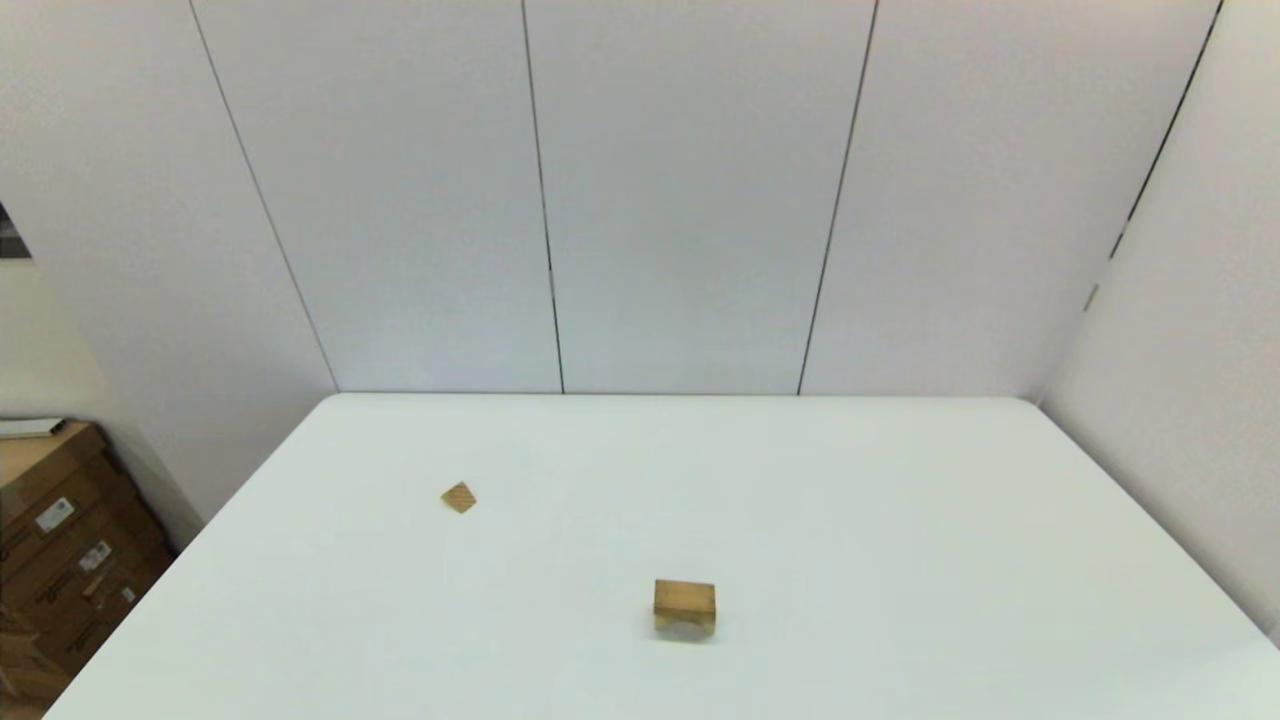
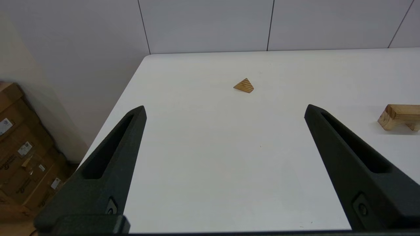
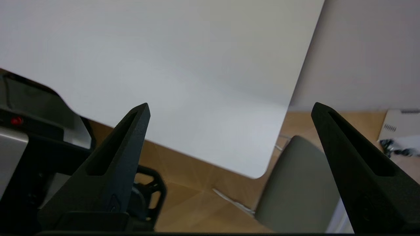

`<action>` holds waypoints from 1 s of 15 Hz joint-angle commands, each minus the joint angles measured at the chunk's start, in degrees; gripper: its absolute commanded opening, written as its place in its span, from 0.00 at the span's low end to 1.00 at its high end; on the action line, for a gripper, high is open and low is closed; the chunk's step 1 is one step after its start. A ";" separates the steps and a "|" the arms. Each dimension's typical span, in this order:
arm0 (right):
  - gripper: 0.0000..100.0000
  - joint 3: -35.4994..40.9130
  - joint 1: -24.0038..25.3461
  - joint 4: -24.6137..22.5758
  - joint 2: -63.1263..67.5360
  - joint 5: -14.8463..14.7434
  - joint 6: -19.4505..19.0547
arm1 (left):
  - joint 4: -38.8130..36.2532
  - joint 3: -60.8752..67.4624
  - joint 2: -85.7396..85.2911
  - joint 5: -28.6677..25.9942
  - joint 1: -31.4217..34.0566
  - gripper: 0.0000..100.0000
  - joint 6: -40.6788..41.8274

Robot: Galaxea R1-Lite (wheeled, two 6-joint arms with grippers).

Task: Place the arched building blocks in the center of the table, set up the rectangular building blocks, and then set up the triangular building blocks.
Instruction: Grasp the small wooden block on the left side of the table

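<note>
The arched building block [image 1: 685, 605] stands on the white table [image 1: 850, 480] near its middle front, cut-out facing down; the left wrist view catches part of the arched block [image 2: 398, 115] at the picture's edge. The triangular building block [image 1: 459, 497], a small striped wedge [image 2: 244, 86], lies farther back and to the left. The rectangular building block is out of view. Neither arm shows in the head view. My left gripper [image 2: 225, 107] hangs open above the table's near left part [image 2: 197, 154], short of the wedge. My right gripper [image 3: 230, 105] is open and empty over the table's near right corner [image 3: 164, 65].
Stacked cardboard boxes [image 1: 60, 540] sit on the floor beside the table's left edge [image 2: 19, 157]. A grey chair back [image 3: 295, 186] and the robot's dark base [image 3: 36, 137] lie below the near right corner. White wall panels close off the back.
</note>
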 commanded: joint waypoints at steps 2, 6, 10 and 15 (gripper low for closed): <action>1.00 21.51 2.97 -11.10 -27.20 -0.11 4.36 | -0.02 0.01 0.00 0.04 -0.05 1.00 -0.06; 1.00 34.78 3.06 -26.13 -34.85 -0.20 9.90 | -0.02 0.01 0.00 0.04 -0.05 1.00 -0.06; 1.00 49.10 3.06 -45.99 -34.85 0.68 14.03 | 0.07 0.01 0.09 0.04 -0.05 1.00 -0.06; 1.00 57.19 3.15 -55.13 -34.94 4.73 18.42 | -0.02 0.01 0.09 0.04 -0.05 1.00 -0.06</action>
